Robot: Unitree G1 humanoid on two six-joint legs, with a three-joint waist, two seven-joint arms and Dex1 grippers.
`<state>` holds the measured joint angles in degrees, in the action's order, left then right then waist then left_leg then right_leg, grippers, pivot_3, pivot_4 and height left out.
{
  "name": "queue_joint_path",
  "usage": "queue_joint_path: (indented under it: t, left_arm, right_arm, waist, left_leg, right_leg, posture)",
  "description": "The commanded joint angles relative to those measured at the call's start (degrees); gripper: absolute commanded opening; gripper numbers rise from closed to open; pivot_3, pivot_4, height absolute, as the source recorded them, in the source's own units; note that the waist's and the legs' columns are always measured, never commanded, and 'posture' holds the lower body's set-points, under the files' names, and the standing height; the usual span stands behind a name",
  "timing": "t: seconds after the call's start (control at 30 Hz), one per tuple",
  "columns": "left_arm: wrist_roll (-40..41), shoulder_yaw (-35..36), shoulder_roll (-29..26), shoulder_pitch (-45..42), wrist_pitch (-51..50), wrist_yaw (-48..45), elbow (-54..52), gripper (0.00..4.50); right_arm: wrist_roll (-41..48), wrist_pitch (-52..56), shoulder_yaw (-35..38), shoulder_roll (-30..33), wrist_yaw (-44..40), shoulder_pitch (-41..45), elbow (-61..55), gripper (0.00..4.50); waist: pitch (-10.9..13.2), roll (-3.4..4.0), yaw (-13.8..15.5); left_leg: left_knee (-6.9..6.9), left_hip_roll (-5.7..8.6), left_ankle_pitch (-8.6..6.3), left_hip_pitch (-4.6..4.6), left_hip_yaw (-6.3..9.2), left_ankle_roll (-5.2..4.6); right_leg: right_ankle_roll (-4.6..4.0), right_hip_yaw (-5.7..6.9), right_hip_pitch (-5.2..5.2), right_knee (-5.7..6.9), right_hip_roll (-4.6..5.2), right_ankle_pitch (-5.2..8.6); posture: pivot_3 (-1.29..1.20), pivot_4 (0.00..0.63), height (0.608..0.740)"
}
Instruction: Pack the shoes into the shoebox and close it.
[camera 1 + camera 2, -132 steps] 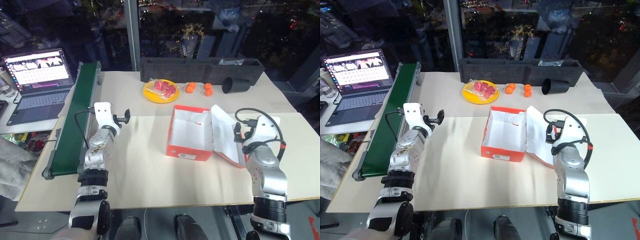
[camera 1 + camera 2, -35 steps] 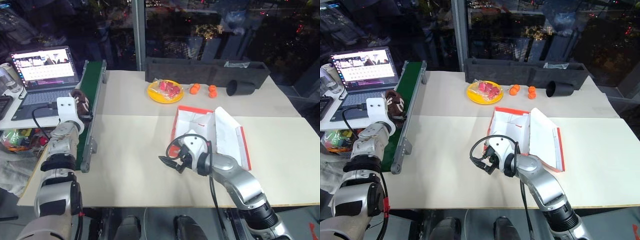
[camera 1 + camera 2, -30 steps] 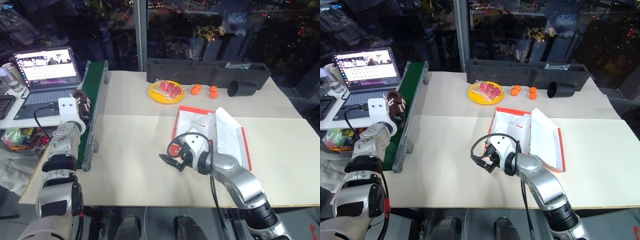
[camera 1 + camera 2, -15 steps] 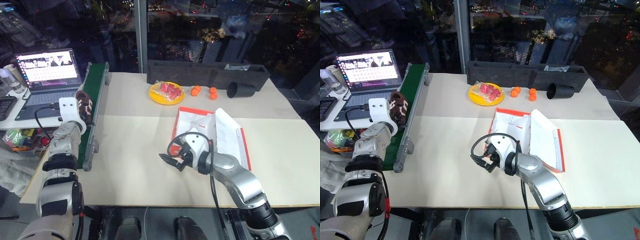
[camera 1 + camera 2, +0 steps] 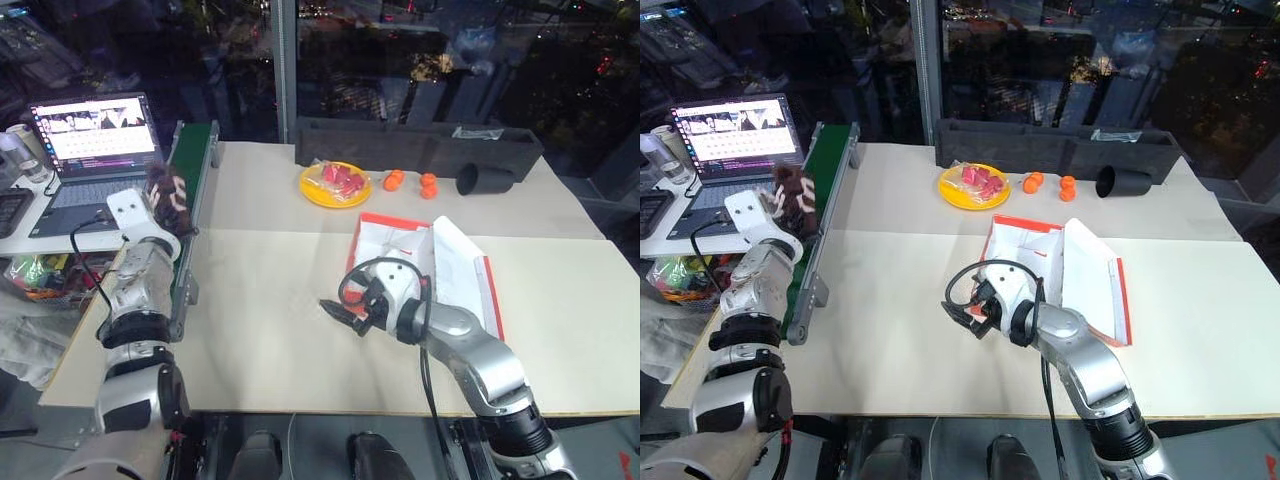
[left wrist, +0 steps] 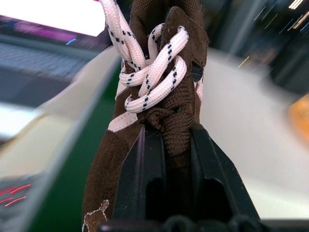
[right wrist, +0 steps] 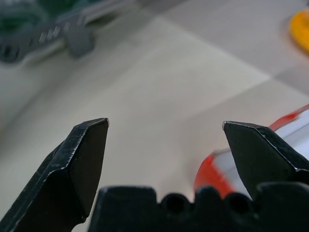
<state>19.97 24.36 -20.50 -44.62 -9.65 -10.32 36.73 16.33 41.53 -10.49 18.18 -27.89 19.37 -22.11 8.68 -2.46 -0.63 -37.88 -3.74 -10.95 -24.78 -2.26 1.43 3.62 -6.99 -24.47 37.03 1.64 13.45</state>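
Lifted since earlier off the green conveyor (image 5: 190,165) at far left, the shoe (image 6: 154,111) sits clamped in the left pincer (image 6: 166,145) for carrying right to the open shoebox (image 5: 390,235), beside which the right pincer (image 7: 164,145) waits spread and empty over the worktop (image 5: 270,300).

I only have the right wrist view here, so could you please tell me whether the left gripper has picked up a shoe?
Observer: Yes, the left gripper is shut on a brown shoe, pinching it just below its white laces.
Operator: Thank you. Where is that shoe relative to the conveyor?
Observer: It is held up above the green conveyor belt, beside the laptop.
Operator: And is the shoebox ready to receive it?
Observer: The shoebox lies open with its lid folded out to the right, and I see no shoe in the part of its white inside that shows.
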Motion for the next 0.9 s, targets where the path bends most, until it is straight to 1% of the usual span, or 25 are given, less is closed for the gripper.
queue_joint_path:
  t: [0.03,0.1,0.13,0.17,0.2,0.3,0.37,0.47,0.63,0.73,0.83,0.9]
  left_arm:
    - [8.86,-2.73,5.63,1.29,-8.53,-5.79,-13.29,0.11]
    - [12.23,-6.81,8.44,3.52,-15.12,-9.57,-19.80,0.11]
    - [14.14,-10.39,9.38,5.57,-19.52,-12.50,-24.22,0.11]
    - [15.17,-12.60,9.76,6.97,-22.34,-14.22,-27.14,0.11]
    - [15.73,-14.71,10.12,8.41,-24.18,-15.70,-29.79,0.11]
    - [16.65,-18.86,11.23,11.58,-27.17,-17.78,-35.30,0.11]
    - [17.61,-20.61,12.48,12.51,-28.81,-18.34,-37.75,0.11]
    - [17.81,-21.05,13.49,12.54,-29.63,-17.72,-38.57,0.11]
    - [16.92,-20.70,14.34,11.30,-29.25,-17.73,-36.80,0.11]
    - [15.82,-20.93,14.42,10.58,-28.59,-18.00,-34.76,0.11]
    - [14.58,-22.40,14.06,10.61,-28.04,-18.94,-34.96,0.11]
    - [14.77,-22.48,14.44,10.54,-28.10,-19.09,-35.45,0.11]
  right_arm:
    - [2.68,2.06,9.10,-4.86,7.23,5.53,2.63,4.50]
    - [5.71,4.99,14.87,-8.57,11.62,9.06,4.99,4.50]
    - [8.12,7.34,19.49,-11.39,15.46,11.79,7.07,4.50]
    - [9.59,9.09,22.54,-13.25,17.96,13.60,8.39,4.50]
    - [11.37,11.19,25.07,-14.64,19.74,15.10,9.42,4.50]
    - [16.11,16.80,29.53,-17.55,22.67,18.39,10.29,4.50]
    - [17.97,19.24,31.19,-18.62,24.63,19.69,10.41,4.50]
    - [20.20,21.85,32.96,-19.62,26.78,20.31,10.15,4.50]
    - [25.63,24.58,35.76,-22.23,29.46,21.06,8.84,4.50]
    - [30.84,25.95,36.95,-24.88,30.64,22.03,7.55,4.50]
    - [35.94,26.07,37.46,-26.41,32.49,22.81,6.98,4.50]
    - [37.08,25.50,36.31,-26.23,33.62,23.06,6.87,4.50]
  waist:
    - [-0.01,-0.01,-0.08]
    - [-0.01,0.00,-0.09]
    - [-0.01,0.00,0.01]
    - [-0.01,0.00,-0.16]
    - [-0.01,0.00,-0.34]
    - [-0.01,0.01,-0.68]
    - [0.00,0.02,-1.36]
    - [0.00,0.04,-1.81]
    - [0.00,0.04,-1.95]
    - [0.00,0.05,-1.86]
    - [0.01,0.05,-1.84]
    - [0.01,0.06,-1.85]
  left_leg:
    - [0.00,0.00,0.00,0.00,0.00,0.00]
    - [0.00,0.01,-0.01,0.00,0.01,-0.01]
    - [0.00,0.02,0.00,0.00,0.01,0.00]
    - [0.00,0.02,0.00,0.01,0.04,-0.01]
    - [0.00,0.01,0.00,0.01,0.06,-0.01]
    - [0.03,0.00,-0.02,0.00,0.09,-0.03]
    - [0.06,-0.02,-0.03,0.00,0.09,-0.05]
    - [0.06,-0.01,-0.02,-0.01,0.13,-0.05]
    - [0.05,0.00,-0.02,0.03,0.18,-0.06]
    - [0.05,0.01,-0.03,-0.06,0.22,-0.06]
    - [0.05,0.02,-0.03,-0.14,0.28,-0.06]
    - [0.05,0.02,-0.03,-0.18,0.32,-0.07]
  right_leg:
    - [0.00,0.00,0.01,-0.01,0.00,0.00]
    - [0.00,-0.01,0.01,-0.02,0.01,0.00]
    - [0.00,0.00,0.02,0.00,0.02,0.00]
    - [0.00,0.02,0.03,0.00,0.03,0.00]
    - [0.00,0.03,0.04,0.00,0.01,0.00]
    - [0.00,0.03,0.00,-0.01,0.00,0.00]
    - [-0.02,0.01,-0.04,0.00,-0.02,0.01]
    - [-0.03,0.02,-0.03,0.02,-0.02,0.02]
    - [-0.03,0.05,0.03,0.00,-0.02,0.02]
    - [-0.03,0.09,0.02,-0.07,-0.01,0.03]
    - [-0.03,0.15,0.01,-0.15,0.00,0.03]
    - [-0.03,0.19,0.00,-0.18,0.00,0.03]
  posture:
    - [0.00,0.150,0.713]
    - [0.00,0.150,0.713]
    - [0.00,0.150,0.713]
    - [0.00,0.150,0.713]
    - [0.00,0.150,0.713]
    - [0.00,0.150,0.713]
    - [0.00,0.150,0.713]
    - [0.00,0.150,0.713]
    - [0.00,0.150,0.713]
    - [0.00,0.150,0.713]
    - [0.00,0.150,0.713]
    - [0.00,0.150,0.713]
